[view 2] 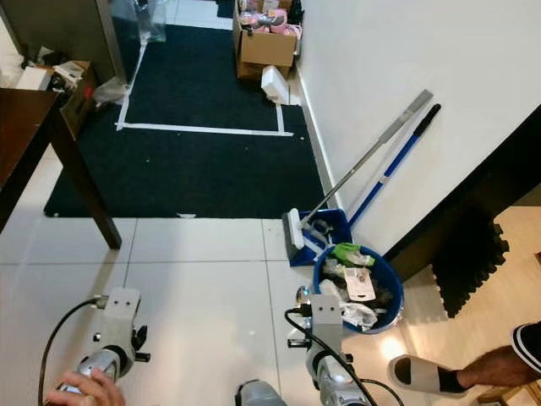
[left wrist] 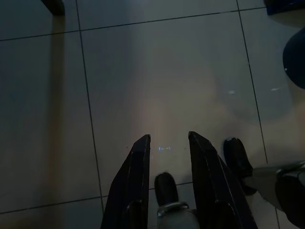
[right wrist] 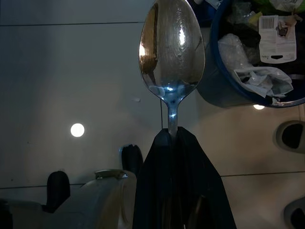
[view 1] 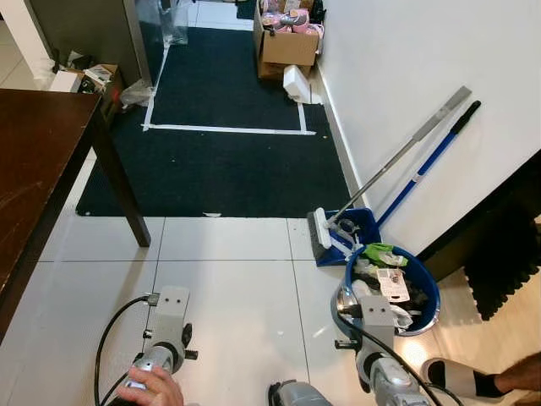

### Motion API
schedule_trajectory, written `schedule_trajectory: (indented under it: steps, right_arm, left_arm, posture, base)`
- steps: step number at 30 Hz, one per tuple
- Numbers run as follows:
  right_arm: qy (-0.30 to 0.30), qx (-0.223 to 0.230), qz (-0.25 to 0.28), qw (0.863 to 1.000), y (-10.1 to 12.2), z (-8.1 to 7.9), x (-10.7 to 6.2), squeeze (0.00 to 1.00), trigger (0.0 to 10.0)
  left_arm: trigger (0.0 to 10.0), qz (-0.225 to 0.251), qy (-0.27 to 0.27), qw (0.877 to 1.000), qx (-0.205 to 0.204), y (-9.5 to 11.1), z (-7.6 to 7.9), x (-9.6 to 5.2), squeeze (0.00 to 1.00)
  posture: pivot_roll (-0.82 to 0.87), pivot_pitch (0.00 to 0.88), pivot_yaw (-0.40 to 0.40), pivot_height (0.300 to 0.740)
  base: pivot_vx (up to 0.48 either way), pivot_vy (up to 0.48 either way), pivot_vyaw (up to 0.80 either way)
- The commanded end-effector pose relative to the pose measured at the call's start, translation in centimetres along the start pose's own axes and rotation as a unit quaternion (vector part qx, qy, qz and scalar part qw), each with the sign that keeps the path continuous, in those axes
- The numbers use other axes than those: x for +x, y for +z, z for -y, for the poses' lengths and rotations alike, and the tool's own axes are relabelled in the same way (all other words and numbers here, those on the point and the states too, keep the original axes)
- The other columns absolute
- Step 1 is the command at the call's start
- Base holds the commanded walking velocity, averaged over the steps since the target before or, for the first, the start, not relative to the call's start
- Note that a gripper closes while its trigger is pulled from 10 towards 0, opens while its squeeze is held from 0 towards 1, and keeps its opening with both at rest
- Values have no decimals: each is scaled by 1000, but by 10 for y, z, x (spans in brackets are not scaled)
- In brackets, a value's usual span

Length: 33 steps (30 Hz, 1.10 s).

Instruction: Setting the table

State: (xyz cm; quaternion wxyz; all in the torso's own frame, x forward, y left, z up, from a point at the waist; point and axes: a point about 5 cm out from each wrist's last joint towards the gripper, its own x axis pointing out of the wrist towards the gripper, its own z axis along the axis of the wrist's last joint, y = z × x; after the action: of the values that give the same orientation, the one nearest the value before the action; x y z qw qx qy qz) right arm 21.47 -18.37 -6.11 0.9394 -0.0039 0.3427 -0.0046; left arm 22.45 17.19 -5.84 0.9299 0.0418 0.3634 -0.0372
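R gripper pinched tight on spoon by the neck, bowl out front, over floor beside bin. L gripper parted narrow, empty. Carry step; next: walk to table, lay spoon flat.

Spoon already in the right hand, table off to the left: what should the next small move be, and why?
Probably turn left toward the dark table: the right hand is shut on the spoon, while only floor tiles lie ahead.
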Motion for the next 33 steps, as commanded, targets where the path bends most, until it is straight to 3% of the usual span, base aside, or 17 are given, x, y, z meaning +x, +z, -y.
schedule_trajectory:
  steps: [1,21,33]
  right_arm:
    - [0,1,-1,1000,-2,1,-1,0,10000]
    - [15,-18,0,1000,2,0,0,0,10000]
    - [9,-11,5,1000,4,2,1,0,10000]
  left_arm:
    - [10000,-8,-4,1000,4,-7,4,-2,0]
    - [10000,-1,3,1000,3,-4,1,-1,0]
    - [10000,-6,-3,1000,24,-6,-1,-2,0]
  posture:
    - [37,51,-39,740]
    - [19,46,-74,740]
    - [41,48,-48,740]
  base:
    - [0,0,0]
    - [0,0,0]
    - [0,0,0]
